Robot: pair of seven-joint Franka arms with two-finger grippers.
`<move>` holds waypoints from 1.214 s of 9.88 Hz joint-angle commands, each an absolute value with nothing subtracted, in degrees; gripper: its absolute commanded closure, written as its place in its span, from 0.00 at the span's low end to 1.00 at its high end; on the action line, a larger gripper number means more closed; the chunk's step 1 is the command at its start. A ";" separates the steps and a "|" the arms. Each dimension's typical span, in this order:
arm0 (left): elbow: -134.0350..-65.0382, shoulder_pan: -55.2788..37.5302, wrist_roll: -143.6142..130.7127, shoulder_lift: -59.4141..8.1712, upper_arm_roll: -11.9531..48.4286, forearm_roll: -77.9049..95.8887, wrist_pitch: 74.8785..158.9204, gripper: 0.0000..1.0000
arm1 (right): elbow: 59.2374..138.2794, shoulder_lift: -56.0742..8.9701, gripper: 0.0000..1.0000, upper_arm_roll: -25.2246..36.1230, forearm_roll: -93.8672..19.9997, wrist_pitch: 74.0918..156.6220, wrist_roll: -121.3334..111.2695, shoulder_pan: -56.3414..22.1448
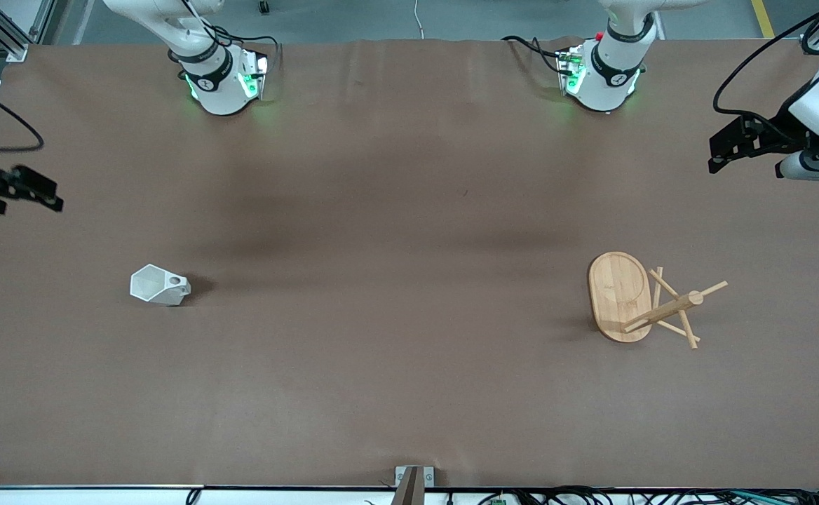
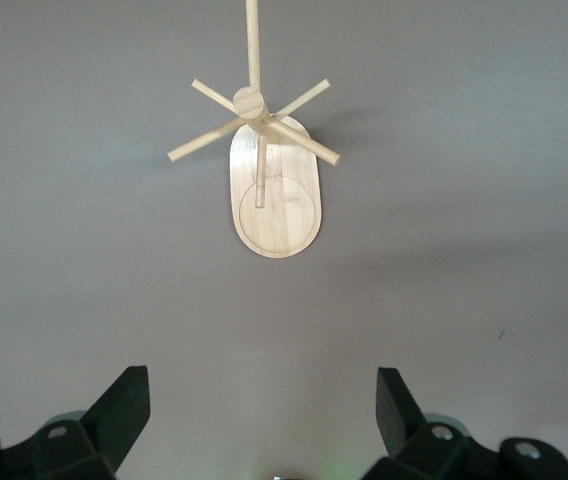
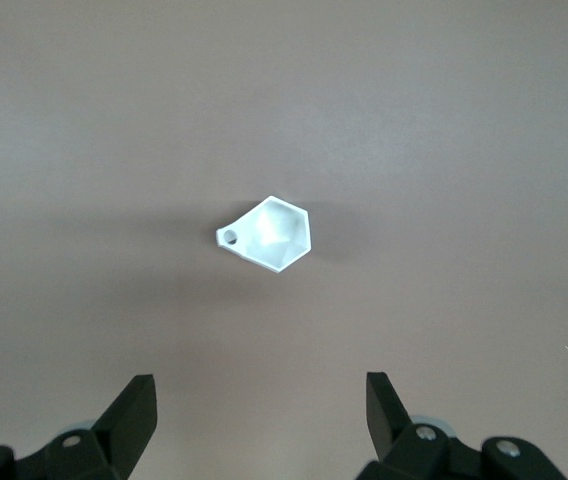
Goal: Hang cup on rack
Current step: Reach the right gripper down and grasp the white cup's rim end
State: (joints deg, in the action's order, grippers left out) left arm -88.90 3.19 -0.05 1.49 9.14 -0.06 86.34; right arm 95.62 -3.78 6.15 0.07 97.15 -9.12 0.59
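Nothing grasped yet: faceted white cup [image 1: 159, 285] upright on tabletop [image 1: 395, 365] toward right arm's end, bamboo mug rack [image 1: 620, 294] well apart. Right end effector [image 3: 259, 425] spread, empty, above cup; left end effector [image 2: 262, 415] spread, waiting. Best descend square, pinch wall, keep handle hole free for peg.

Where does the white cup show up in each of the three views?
Front view: the cup rests on the brown table, toward the right arm's end.
Left wrist view: not in it.
Right wrist view: mid-frame, mouth visible.
Shared landmark: the handle's round hole.
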 commanded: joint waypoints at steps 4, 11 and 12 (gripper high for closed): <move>-89.03 2.99 -0.27 -0.61 9.49 0.26 85.43 0.00 | 108.17 -9.74 0.09 6.50 -1.32 114.31 -13.27 2.55; -88.68 2.46 -0.26 -0.88 9.49 -0.09 85.61 0.00 | 109.77 -22.05 0.12 6.59 -12.30 124.35 -26.28 6.50; -88.68 2.63 -0.61 -0.88 9.49 -0.09 85.61 0.00 | 109.69 -23.02 0.14 6.59 -12.30 124.80 -26.45 6.50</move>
